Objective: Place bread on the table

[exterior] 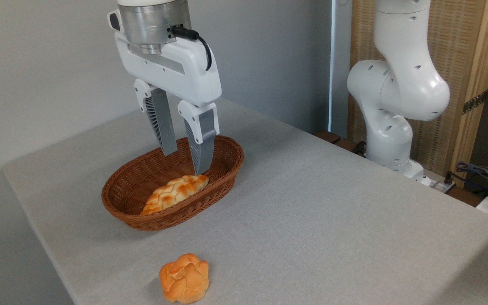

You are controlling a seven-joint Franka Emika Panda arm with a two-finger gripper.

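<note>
The wicker basket [117, 203] sits on the left half of the table [333, 220], its long axis running from near-left to far-right. The bread [175, 192] lies inside the basket along the near wall, one pointed end toward the basket's near-left end, the other toward the far-right end. The gripper [185, 160] hangs above the basket's far-right half with its two fingers apart and nothing between them; the right fingertip [202, 167] appears just over the bread's far end, though contact cannot be confirmed. The basket rim stands around the bread on all sides. A round knotted bun [184, 278] rests on the cloth near the front edge, well apart from the basket. The table surface is a light grey cloth; its left and near-left edges are visible. A plain grey wall lies behind. To the right of the basket the cloth is unobstructed. The arm's base [390, 127] stands beyond the far-right edge, before a wooden panel [468, 63].
</note>
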